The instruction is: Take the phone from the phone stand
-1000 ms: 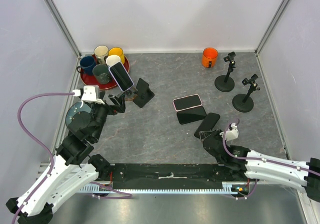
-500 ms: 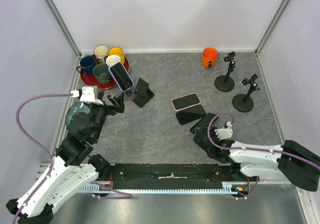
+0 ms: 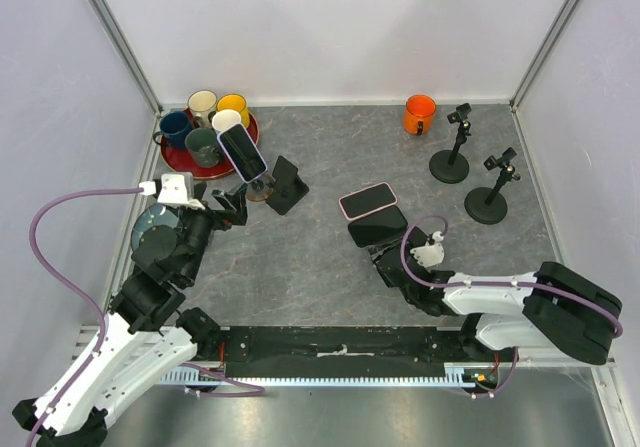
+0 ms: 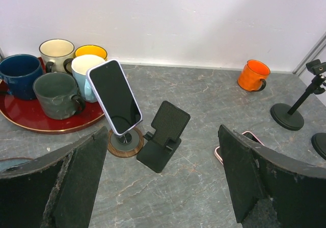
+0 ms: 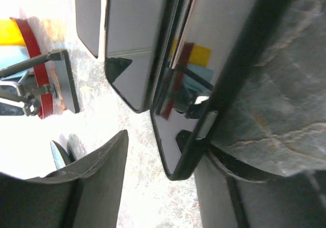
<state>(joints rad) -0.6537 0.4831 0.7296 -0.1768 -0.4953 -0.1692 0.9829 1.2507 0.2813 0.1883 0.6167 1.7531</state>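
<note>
A phone (image 3: 242,152) (image 4: 114,98) with a dark screen and a pale case leans upright on a phone stand with a round wooden base (image 3: 258,189) (image 4: 125,142). My left gripper (image 3: 232,204) (image 4: 163,136) is open, just short of that stand, with nothing between its fingers. On the table lie a pink-cased phone (image 3: 367,200) and a black phone (image 3: 378,227). My right gripper (image 3: 385,262) (image 5: 163,151) is open low beside them. In the right wrist view, a dark phone's (image 5: 188,100) edge rests against one finger, with a gap to the other.
An empty black folding stand (image 3: 285,185) (image 4: 164,141) sits right of the wooden one. A red tray (image 4: 30,123) with several mugs stands at the back left. An orange mug (image 3: 419,114) and two black clamp stands (image 3: 450,157) (image 3: 488,195) are at the back right.
My right gripper has swung left and forward toward the flat phones and opened from shut. The pink and black phones have shifted slightly left. The left arm has barely moved.
</note>
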